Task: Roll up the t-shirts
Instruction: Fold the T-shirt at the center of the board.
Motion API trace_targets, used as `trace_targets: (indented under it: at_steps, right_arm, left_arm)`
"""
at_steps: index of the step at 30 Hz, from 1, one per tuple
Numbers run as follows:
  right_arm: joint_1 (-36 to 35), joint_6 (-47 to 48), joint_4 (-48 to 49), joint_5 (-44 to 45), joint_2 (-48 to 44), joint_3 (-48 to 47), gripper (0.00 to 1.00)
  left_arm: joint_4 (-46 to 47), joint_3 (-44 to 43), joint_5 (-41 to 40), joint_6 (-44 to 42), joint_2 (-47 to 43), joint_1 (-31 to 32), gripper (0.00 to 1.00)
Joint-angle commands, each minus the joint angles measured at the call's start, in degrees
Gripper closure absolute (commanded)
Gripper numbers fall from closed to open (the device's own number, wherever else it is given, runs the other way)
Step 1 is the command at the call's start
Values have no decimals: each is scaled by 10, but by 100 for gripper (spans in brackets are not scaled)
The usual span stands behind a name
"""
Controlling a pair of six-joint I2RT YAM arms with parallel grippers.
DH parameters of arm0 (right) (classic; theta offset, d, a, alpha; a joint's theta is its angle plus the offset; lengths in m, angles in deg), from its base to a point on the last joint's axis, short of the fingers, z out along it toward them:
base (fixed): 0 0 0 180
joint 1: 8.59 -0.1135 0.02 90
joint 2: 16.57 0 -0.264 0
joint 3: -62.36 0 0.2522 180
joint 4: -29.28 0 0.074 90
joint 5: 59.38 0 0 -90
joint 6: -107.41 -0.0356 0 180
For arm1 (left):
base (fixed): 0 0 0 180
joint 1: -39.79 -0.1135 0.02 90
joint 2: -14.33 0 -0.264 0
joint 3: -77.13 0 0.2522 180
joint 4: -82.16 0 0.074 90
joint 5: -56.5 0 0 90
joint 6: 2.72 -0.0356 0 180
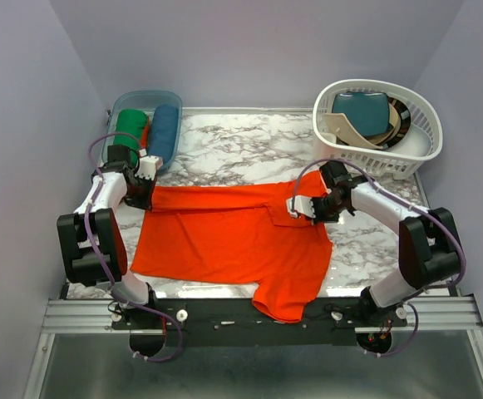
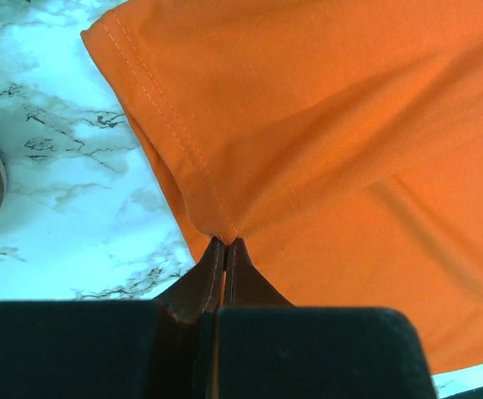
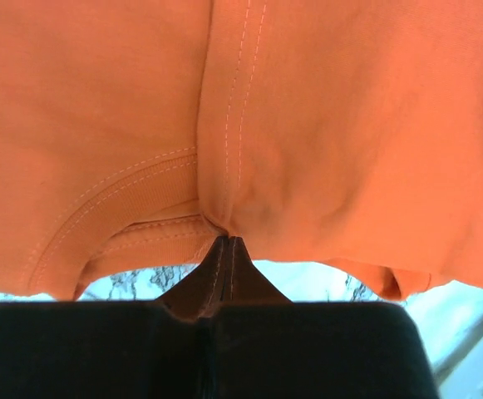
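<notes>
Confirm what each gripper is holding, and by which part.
Both hold the orange t-shirt: the left gripper pinches its stitched hem edge, and the right gripper pinches the sleeve hem beside the collar.

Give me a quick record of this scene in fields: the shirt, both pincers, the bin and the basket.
shirt: orange t-shirt spread on the marble table, not yet rolled
left pincer: shut on its far left corner
right pincer: shut on cloth by the collar
bin: far left, holds a rolled green shirt and a rolled blue shirt
basket: white, far right, teal and beige items inside
</notes>
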Motion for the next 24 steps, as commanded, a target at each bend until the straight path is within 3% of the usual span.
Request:
trace_targets:
  at_steps: [1,9,24]
  right_arm:
    - [-3,-6,-39,-28,-57,-16,99]
    - [-3,-62,-81,-53,-117,-38,99]
    - [-3,-134,-133,-93,-163,-65,99]
  left_arm:
    - [-10,-15,-11,-8,0,-2,100]
    - [-26,-44,-3,-20,16,-1,100]
    - [-107,-105,-5,-142,45,0,100]
